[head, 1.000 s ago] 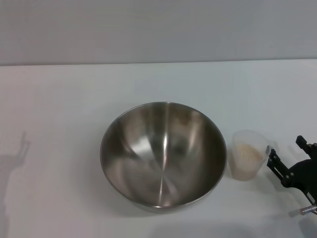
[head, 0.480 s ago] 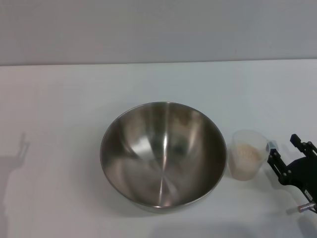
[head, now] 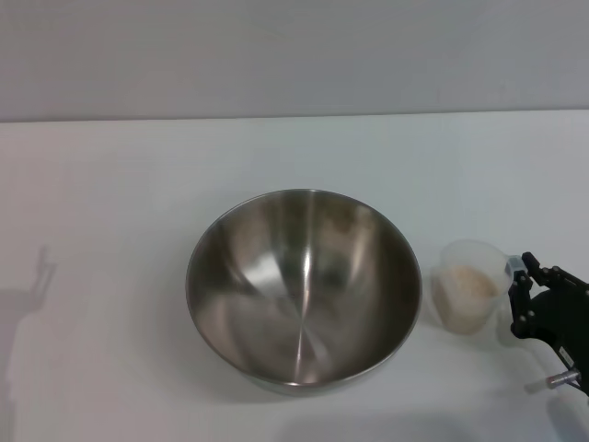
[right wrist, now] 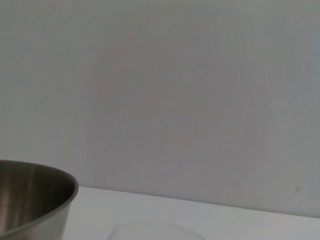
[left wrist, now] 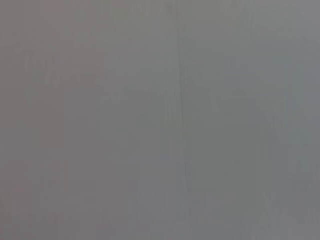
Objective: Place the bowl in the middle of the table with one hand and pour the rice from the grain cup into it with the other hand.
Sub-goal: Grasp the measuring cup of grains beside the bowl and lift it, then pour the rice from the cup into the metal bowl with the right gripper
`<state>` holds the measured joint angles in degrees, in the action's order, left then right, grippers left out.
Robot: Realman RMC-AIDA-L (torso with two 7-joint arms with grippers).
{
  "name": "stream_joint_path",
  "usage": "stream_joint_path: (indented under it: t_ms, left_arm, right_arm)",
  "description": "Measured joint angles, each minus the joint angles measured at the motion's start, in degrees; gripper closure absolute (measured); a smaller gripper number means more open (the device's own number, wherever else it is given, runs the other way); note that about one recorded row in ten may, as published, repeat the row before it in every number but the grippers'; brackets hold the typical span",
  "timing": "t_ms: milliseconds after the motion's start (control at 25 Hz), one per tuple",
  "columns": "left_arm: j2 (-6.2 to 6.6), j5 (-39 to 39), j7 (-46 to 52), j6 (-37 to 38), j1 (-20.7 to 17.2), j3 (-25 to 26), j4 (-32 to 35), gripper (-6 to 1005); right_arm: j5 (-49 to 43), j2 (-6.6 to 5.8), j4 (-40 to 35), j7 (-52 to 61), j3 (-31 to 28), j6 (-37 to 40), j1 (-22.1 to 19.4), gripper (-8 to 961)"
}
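The shiny steel bowl (head: 304,285) stands upright near the middle of the white table (head: 120,184), and its inside holds nothing. The frosted grain cup (head: 469,296) stands just right of the bowl, apart from it, with a pale heap of rice (head: 463,285) inside. My right gripper (head: 530,273) is at the cup's right side, low over the table, with its fingers closed on the cup's handle. The right wrist view shows the bowl's rim (right wrist: 35,197) and the cup's rim (right wrist: 155,229). My left gripper is out of view; its wrist view shows only plain grey.
The table's far edge (head: 294,117) meets a grey wall. A faint shadow (head: 39,276) lies on the table at the left. The right arm's black body (head: 566,322) fills the lower right corner.
My right gripper has moved left to the cup and its fingers have drawn together on the handle. The cup has shifted slightly right, toward the gripper. The bowl has not moved.
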<state>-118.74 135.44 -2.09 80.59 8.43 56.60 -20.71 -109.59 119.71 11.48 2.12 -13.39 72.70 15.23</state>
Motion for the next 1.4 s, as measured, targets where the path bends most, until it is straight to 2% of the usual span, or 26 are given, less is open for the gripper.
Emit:
stream_joint_path:
  t_ms: [80, 160, 400, 520, 680, 840, 1040, 1240, 1400]
  left_arm:
    - [0.00, 0.00, 0.01, 0.01, 0.08, 0.00, 0.04, 170]
    - [0.00, 0.00, 0.02, 0.01, 0.11, 0.00, 0.06, 170]
    - [0.00, 0.00, 0.16, -0.05, 0.31, 0.00, 0.52, 170]
    - [0.00, 0.02, 0.22, -0.07, 0.35, 0.00, 0.57, 170]
    - [0.01, -0.01, 0.24, -0.08, 0.35, 0.01, 0.67, 170]
    - [0.01, 0.00, 0.25, -0.10, 0.45, 0.00, 0.68, 170]
    - [-0.03, -0.01, 0.25, -0.18, 0.59, -0.08, 0.68, 170]
    - [-0.05, -0.02, 0.25, -0.31, 0.48, -0.08, 0.68, 170]
    - [-0.08, -0.02, 0.31, -0.44, 0.29, -0.13, 0.67, 170]
  right_arm:
    - [0.00, 0.00, 0.03, -0.02, -0.04, -0.02, 0.16, 610]
    - [0.01, 0.00, 0.04, -0.04, -0.05, -0.07, 0.30, 828]
    - [0.23, 0.00, 0.05, -0.08, -0.85, 0.98, 0.15, 936]
    - [0.25, -0.03, 0.11, -0.09, -1.31, 5.51, -1.19, 936]
    - [0.26, -0.29, -0.43, -0.10, -2.51, 15.60, -3.74, 936]
    - [0.26, -0.44, -1.83, -0.10, -3.07, 24.50, -3.74, 936]
    - [0.27, -0.39, -2.68, -3.75, -3.24, 27.25, 1.19, 936]
    - [-0.17, -0.31, -1.80, -9.85, -2.62, 25.94, 7.48, 936]
    - [-1.00, -0.21, 0.92, -21.35, -1.65, 22.41, 10.12, 936]
